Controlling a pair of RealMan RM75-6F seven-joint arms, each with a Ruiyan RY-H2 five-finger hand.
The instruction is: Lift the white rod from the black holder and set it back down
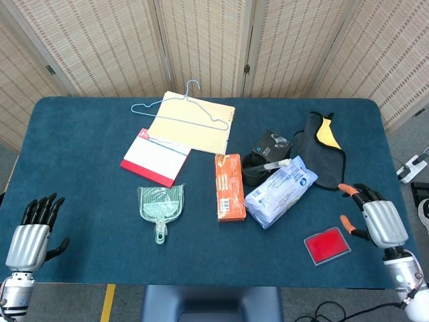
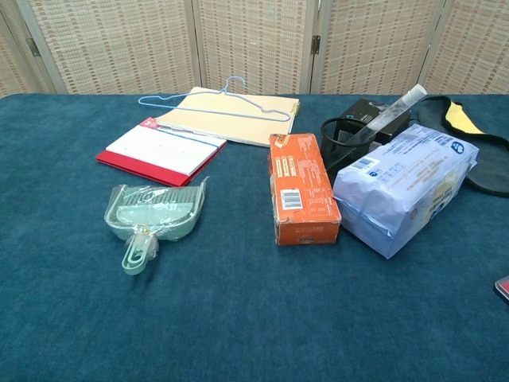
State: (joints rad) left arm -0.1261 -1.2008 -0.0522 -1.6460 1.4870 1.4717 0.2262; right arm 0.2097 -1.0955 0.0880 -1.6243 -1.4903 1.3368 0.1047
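The white rod [image 1: 275, 163] [image 2: 391, 110] leans tilted in the round black holder [image 1: 253, 169] [image 2: 343, 135], its top end pointing right. My right hand [image 1: 375, 217] is open at the table's right front, well to the right of the holder, with orange fingertips spread. My left hand [image 1: 32, 231] is open at the left front corner, far from the holder. Neither hand shows in the chest view.
An orange box [image 1: 229, 187] and a blue-white packet [image 1: 280, 190] flank the holder. A black box [image 1: 271, 143] and a black-yellow cloth [image 1: 320, 148] lie behind. A red pad [image 1: 327, 245], green dustpan [image 1: 161, 204], red notebook [image 1: 155, 157], folder [image 1: 193, 123] and wire hanger [image 1: 175, 111] lie elsewhere.
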